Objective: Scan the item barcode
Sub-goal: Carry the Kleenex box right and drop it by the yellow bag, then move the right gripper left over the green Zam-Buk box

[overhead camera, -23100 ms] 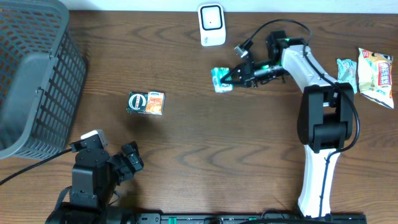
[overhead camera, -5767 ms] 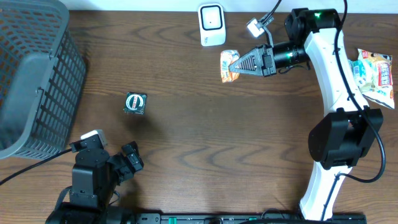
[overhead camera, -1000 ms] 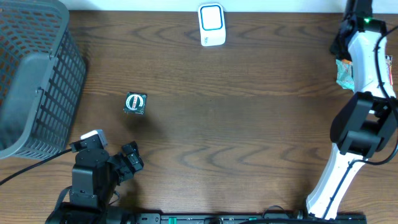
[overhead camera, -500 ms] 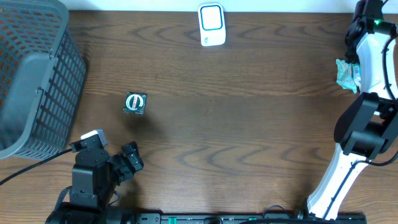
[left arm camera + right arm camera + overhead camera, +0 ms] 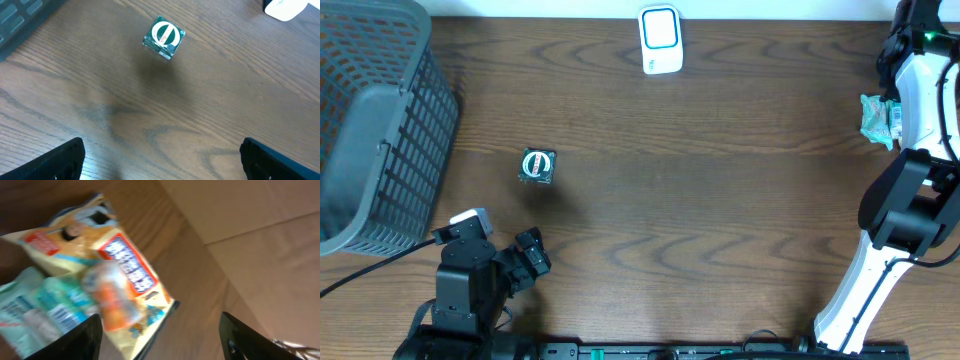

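Blurred orange packet (image 5: 112, 302) runs lengthwise along the yellow bag (image 5: 60, 257); left fingers (image 5: 55, 162) and right fingers (image 5: 82, 340) spread.

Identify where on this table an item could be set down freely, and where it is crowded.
The widest bare stretch of table lies between the green box, the scanner and the right arm. A narrower strip runs between basket and box. Crowded: the far right edge, where snack packets pile up.

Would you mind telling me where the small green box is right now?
In the overhead view the small green box sits on the left side, right of the grey basket and ahead of the left gripper.
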Motion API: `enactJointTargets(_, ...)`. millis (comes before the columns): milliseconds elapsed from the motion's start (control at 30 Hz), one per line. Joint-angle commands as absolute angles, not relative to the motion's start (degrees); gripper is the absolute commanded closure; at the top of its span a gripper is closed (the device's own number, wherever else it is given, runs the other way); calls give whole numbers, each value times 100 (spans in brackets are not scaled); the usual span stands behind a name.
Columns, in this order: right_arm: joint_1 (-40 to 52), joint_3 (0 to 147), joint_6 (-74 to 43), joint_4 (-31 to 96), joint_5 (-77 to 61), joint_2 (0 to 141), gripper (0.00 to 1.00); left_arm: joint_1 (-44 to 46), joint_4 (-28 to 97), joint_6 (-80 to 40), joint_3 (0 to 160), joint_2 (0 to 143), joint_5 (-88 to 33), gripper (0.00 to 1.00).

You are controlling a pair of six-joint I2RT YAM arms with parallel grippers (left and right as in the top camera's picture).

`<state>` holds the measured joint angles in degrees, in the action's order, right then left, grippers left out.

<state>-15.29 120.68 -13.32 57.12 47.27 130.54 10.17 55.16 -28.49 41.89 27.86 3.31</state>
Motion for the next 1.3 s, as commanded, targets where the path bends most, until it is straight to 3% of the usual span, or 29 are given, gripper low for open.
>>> enactJointTargets(0, -1382, 12092, -679, 5671, 3795, 12999, 30, 1004, 5524, -2838, 4200, 2759, 346, 2)
enactJointTargets(167, -891, 12095, -657, 5699, 3065, 12958, 24, 1004, 5524, -2838, 4200, 2759, 346, 2)
enactJointTargets(200, -716, 12103, -657, 5690, 2685, 12927, 15, 1007, 5524, -2838, 4200, 2759, 346, 3)
enactJointTargets(233, -602, 12108, -657, 5675, 2383, 12912, 14, 1007, 5524, -2838, 4200, 2759, 346, 2)
enactJointTargets(400, 91, 12108, -655, 5673, -325, 12809, 2, 1007, 5524, -2838, 4200, 2759, 346, 2)
enactJointTargets(533, 631, 12105, -659, 5437, -2709, 12827, 1, 1004, 5524, -2838, 4200, 2759, 346, 2)
enactJointTargets(600, 937, 12103, -729, 5194, -3323, 12844, 6, 1004, 5524, -2838, 4200, 2759, 346, 2)
enactJointTargets(867, 2532, 12097, -958, 4381, -2390, 12997, 21, 1007, 5524, -2838, 4200, 2759, 346, 2)
enactJointTargets(933, 2880, 12097, -963, 4215, -2112, 13067, 20, 1004, 5524, -2838, 4200, 2762, 346, 2)
enactJointTargets(1033, 3354, 12097, -1076, 3944, -1855, 13203, 10, 1007, 5524, -2838, 4200, 2759, 346, 2)
enactJointTargets(1267, 4405, 12097, -1610, 3201, -582, 13550, 6, 1004, 5524, -2838, 4200, 2759, 346, 2)
